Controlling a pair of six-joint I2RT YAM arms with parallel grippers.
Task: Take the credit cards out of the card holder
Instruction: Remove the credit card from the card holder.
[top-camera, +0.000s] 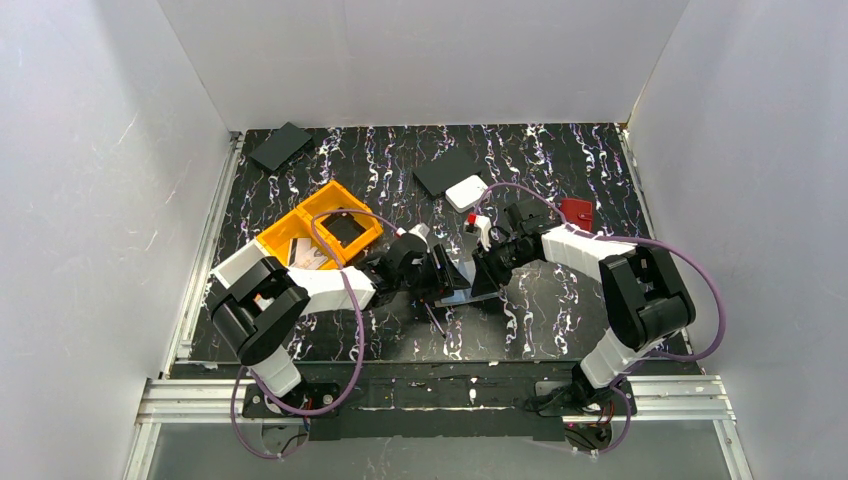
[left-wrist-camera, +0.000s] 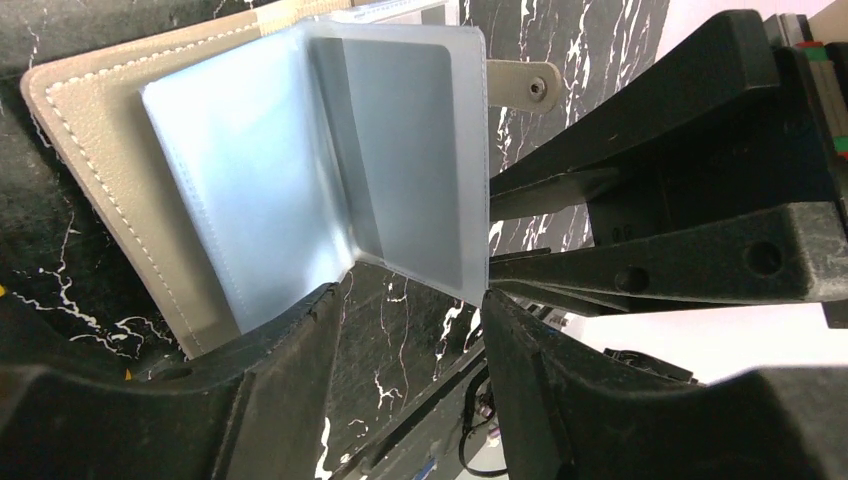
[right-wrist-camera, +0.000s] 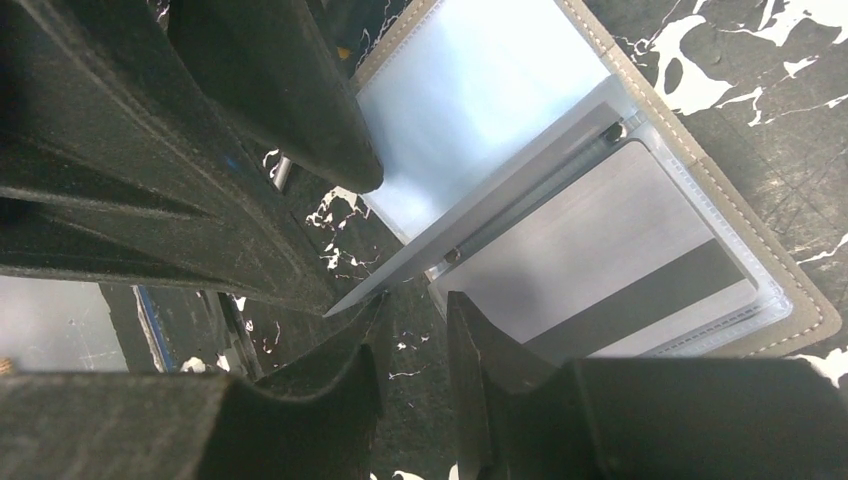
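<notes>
Left gripper (left-wrist-camera: 411, 300) half open, right gripper (right-wrist-camera: 418, 310) barely parted, both empty; unrestrained card holder (left-wrist-camera: 90, 130) may snap shut.

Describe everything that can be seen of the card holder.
The card holder lies open on the black table, between the left tool and the right tool. Its cover looks like taupe leather with pale stitching and a snap tab. Inside, clear bluish plastic sleeves fan upward; one holds a grey card with a dark stripe. Whether either touches it is unclear.
</notes>
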